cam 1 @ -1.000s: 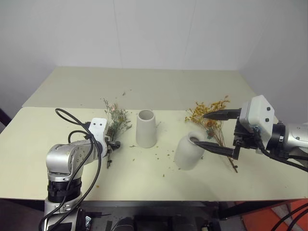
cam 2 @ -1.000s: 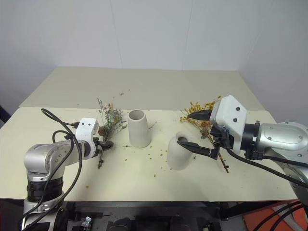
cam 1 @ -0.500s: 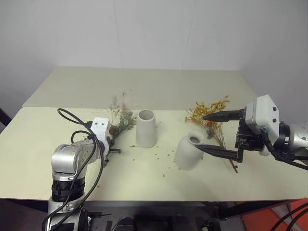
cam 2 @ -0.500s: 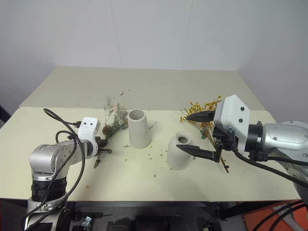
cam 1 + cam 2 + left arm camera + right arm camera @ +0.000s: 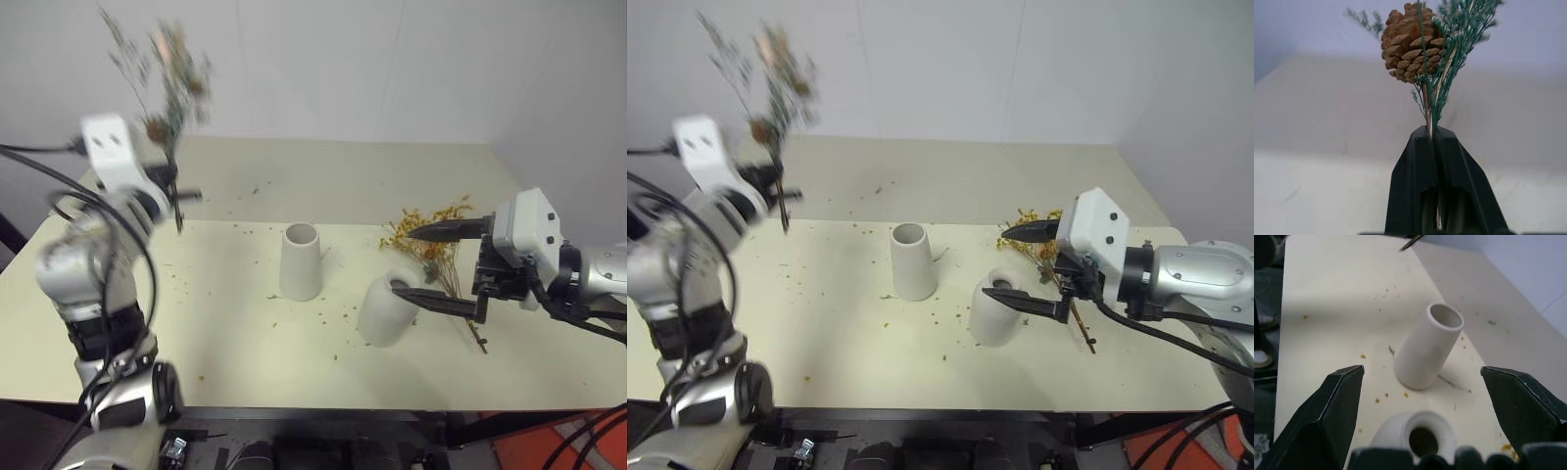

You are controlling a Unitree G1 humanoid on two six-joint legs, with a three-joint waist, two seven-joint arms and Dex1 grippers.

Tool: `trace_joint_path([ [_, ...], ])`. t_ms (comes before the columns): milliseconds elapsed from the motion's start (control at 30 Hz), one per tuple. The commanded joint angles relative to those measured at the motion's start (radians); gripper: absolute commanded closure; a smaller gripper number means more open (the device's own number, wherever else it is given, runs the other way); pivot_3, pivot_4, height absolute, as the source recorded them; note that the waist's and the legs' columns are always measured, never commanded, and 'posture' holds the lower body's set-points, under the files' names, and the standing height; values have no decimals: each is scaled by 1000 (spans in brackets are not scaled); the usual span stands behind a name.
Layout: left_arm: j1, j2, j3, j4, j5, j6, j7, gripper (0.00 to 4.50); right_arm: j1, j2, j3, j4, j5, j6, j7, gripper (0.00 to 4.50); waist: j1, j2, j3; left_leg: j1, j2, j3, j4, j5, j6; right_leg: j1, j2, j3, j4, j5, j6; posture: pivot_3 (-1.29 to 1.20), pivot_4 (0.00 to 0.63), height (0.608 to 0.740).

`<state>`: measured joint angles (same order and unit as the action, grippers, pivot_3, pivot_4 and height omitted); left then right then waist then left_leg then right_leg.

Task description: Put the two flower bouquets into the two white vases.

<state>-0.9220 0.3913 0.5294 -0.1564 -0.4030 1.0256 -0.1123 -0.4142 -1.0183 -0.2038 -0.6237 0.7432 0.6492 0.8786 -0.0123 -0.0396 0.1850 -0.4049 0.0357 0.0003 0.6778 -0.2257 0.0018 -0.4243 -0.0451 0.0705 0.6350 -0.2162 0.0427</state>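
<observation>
The left gripper point(image 5: 1432, 134) is clamped on the stems of the grey-green bouquet point(image 5: 162, 73), held high over the table's point(image 5: 245, 323) far left. The right gripper's point(image 5: 431, 269) fingers stand wide apart just right of the short vase point(image 5: 387, 308), one fingertip at its mouth. The tall vase point(image 5: 300, 260) stands mid-table, and the yellow bouquet point(image 5: 426, 235) lies just behind and right of the short one.

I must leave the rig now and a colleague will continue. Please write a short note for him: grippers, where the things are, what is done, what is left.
Left gripper: shut on the grey-green bouquet, raised high over the table's left side.
Right gripper: open, fingers apart by the short vase's mouth, not gripping it.
Tall vase: upright mid-table, empty.
Yellow bouquet: lying on the table behind the short vase.
Done: one bouquet picked up.
Left: put both bouquets into the vases.
</observation>
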Motion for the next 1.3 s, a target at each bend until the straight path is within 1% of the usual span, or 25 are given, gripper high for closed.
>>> trace_joint_path([
  [33, -100, -26, 121, 128, -196, -141, -144, 4478, -51, 33, 32, 14, -54, -42, -32, 0, 0, 0, 0, 0, 0, 0, 0, 0, 0, 1, 0, 0, -1, 0, 0, 0, 150, 740],
  [67, -114, -26, 133, 155, -229, -166, -173, 4478, -59, 41, 41, 18, -65, -46, -34, 0, -1, 0, 0, -1, 0, 0, 0, 0, 0, 0, 0, 0, -2, 1, 1, 0, 150, 740],
  [100, -136, -16, 146, 209, -285, -172, -248, 4478, -72, 57, 55, 24, -78, -52, -41, 0, -1, 0, 0, -1, 0, 0, 0, 0, 0, 0, 0, 0, -3, 2, 0, 0, 150, 740],
  [167, -151, 13, 122, 298, -350, -208, -425, 4478, -92, 87, 76, 35, -102, -62, -55, 0, -2, 0, 0, -2, 0, 0, -1, 0, 0, 0, 0, 0, -4, 5, -5, 0, 150, 740],
  [200, -155, 29, 105, 344, -381, -211, -522, 4478, -101, 100, 86, 39, -114, -68, -61, 0, -3, 0, 0, -2, 0, 0, -1, 0, 0, 0, 0, 0, -4, 5, -6, 0, 150, 740],
  [300, -172, 51, 31, 492, -382, -277, -733, 4478, -121, 135, 111, 47, -151, -78, -84, 0, -4, 0, 0, -3, 0, 0, -1, 0, 0, -1, 0, 0, -5, 5, -6, 0, 150, 740],
  [400, -193, 54, -36, 633, -372, -342, -947, 4478, -133, 165, 126, 43, -172, -72, -107, 0, -1, 0, 0, -3, 0, 0, -1, 0, 0, -1, 0, 0, -5, 5, -6, 0, 150, 740],
  [567, -288, 36, -106, 883, -347, -407, -1184, 4478, -149, 200, 149, 21, -187, -27, -162, 0, -1, 0, 0, -4, -1, 0, -1, 0, 0, -1, 0, -1, -5, 5, -6, 0, 150, 740],
  [633, -316, 39, -149, 970, -316, -422, -1278, 4478, -158, 214, 168, 13, -200, -11, -191, 0, -3, 0, 0, -5, 0, 0, -1, 0, 0, -2, 0, -1, -5, 5, -6, 0, 150, 740],
  [733, -341, 28, -198, 1058, -264, -490, -1367, 4478, -168, 237, 187, 4, -216, 3, -221, 0, -9, 0, 0, -5, 0, 0, -2, 0, 0, -2, 1, 0, -5, 5, -6, 0, 150, 740],
  [867, -377, 7, -214, 1168, -227, -560, -1443, 4478, -181, 267, 198, -13, -224, 26, -258, 0, -8, 0, 0, -5, 0, 0, -1, 0, 0, -3, 1, -1, -5, 5, -6, 0, 150, 740],
  [1100, -401, -32, -223, 1289, -150, -699, -1488, 4478, -176, 276, 196, -36, -237, 42, -277, 0, -3, 0, 0, -7, 0, 0, -1, 0, 0, -3, 1, -1, -5, 5, -6, 0, 150, 740],
  [1300, -402, -54, -237, 1321, -100, -778, -1498, 4478, -176, 268, 185, -38, -241, 39, -279, 0, -4, 0, 0, -8, 0, 0, -1, 0, 0, -4, 1, -1, -5, 5, -6, 0, 150, 740],
])
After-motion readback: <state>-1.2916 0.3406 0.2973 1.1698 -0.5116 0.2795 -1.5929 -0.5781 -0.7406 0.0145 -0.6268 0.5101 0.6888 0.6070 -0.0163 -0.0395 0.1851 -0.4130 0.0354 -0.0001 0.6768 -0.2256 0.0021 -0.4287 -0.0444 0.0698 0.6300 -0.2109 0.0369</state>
